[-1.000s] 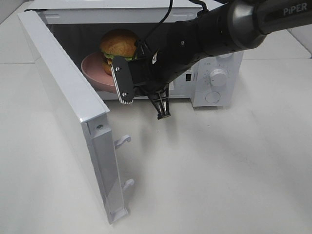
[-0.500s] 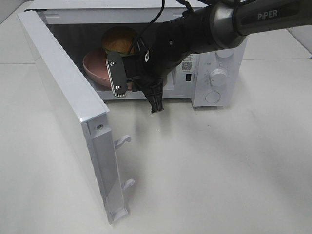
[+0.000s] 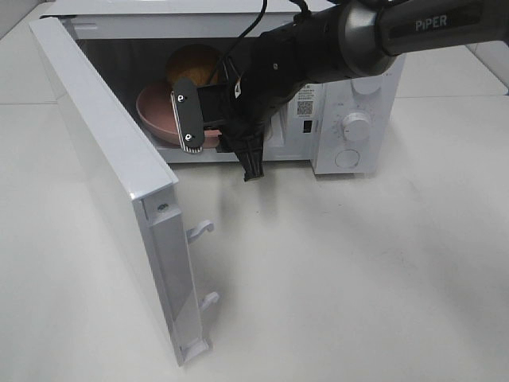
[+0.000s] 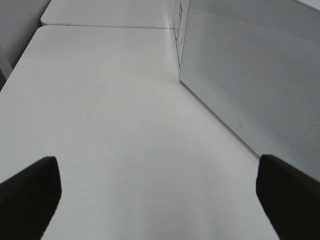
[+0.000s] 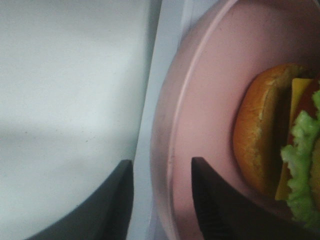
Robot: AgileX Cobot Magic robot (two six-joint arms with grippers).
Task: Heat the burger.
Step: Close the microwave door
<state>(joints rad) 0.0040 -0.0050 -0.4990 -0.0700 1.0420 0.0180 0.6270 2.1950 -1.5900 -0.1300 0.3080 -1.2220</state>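
Burger (image 3: 191, 64) with glossy golden-brown bun sits on its round pink plate (image 3: 155, 115) just inside the white microwave (image 3: 374, 151). Our right gripper (image 5: 161, 167) straddles the plate's rim; we cannot tell if it grips. Shutting the white door (image 3: 103, 151) and starting remain.

The right arm (image 3: 318, 56) is glossy black, with rounded, bulging joint housings; its far tube is dark grey and bears white "PiPER" lettering (image 3: 436, 22). A thin black cable (image 3: 258, 24) runs along its upper side. The right gripper (image 3: 221, 159) has two slim black fingers; the one to the left in the scene is a flat plate (image 3: 188, 119) with a pale ribbed edge and two small silver screws (image 3: 182, 99). The left gripper (image 4: 160, 195) appears only as two blurred black fingertips (image 4: 30, 192) with rounded ends
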